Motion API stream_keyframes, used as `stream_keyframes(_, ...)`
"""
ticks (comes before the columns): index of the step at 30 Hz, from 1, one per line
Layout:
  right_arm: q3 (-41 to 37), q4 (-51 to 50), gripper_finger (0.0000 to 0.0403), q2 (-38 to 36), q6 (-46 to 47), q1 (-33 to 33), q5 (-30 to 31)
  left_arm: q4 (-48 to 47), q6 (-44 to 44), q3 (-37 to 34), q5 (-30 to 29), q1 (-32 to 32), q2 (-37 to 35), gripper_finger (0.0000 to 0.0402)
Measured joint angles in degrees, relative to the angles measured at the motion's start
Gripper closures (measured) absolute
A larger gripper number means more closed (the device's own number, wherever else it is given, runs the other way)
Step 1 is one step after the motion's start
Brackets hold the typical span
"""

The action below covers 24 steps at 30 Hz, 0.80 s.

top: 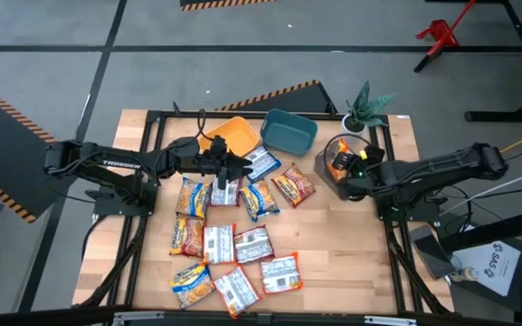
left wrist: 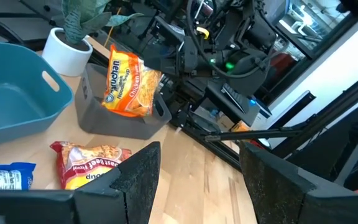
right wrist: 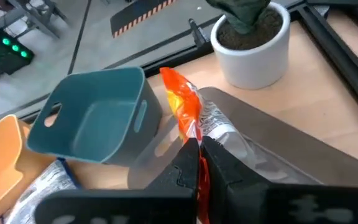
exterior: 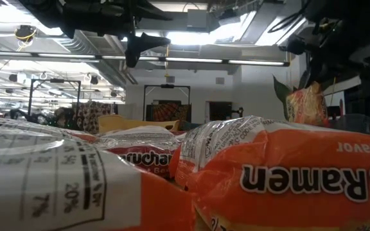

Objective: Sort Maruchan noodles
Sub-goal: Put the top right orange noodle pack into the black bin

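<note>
While the left gripper (top: pixel 227 168) hovers with its two dark fingers (left wrist: pixel 138 180) spread apart and holding nothing, it sits above the far end of a scatter of flat plastic Maruchan noodle packets (top: pixel 234 243) on the pale wooden table (top: pixel 343 254). These packets, in yellow-and-blue, red and orange with white label patches, lie mostly in the middle and near part of the table, several touching or overlapping. A red-and-yellow packet (left wrist: pixel 89 163) lies just beside a blue-and-white one (left wrist: pixel 5 177), near the left gripper's fingers.

At the far edge stand three plastic bins in a row: a yellow bin (top: pixel 234 134), a teal bin (top: pixel 289 130) and, to the right, a dark grey bin (top: pixel 327 169). A small green plant in a white pot (top: pixel 359 119) stands behind the grey bin.

The right gripper (top: pixel 350 167) is over the grey bin, its fingers (right wrist: pixel 219 168) pinched tight on the top edge of an orange noodle packet (right wrist: pixel 185 115). This packet hangs upright, its lower part inside the grey bin.
</note>
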Motion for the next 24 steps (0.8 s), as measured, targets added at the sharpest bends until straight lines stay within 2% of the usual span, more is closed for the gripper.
stream_keyframes(15, 0.0, 3.8, 0.0403, 4.1, 0.5, -3.6, 0.8, -0.3, 0.2, 0.0, -1.6, 0.3, 0.0, 0.0187)
stream_keyframes(24, 0.0, 4.2, 0.0392, 5.4, -4.4, -3.6, -0.6, -0.3, 0.2, 0.0, -1.6, 0.3, 0.0, 0.0187)
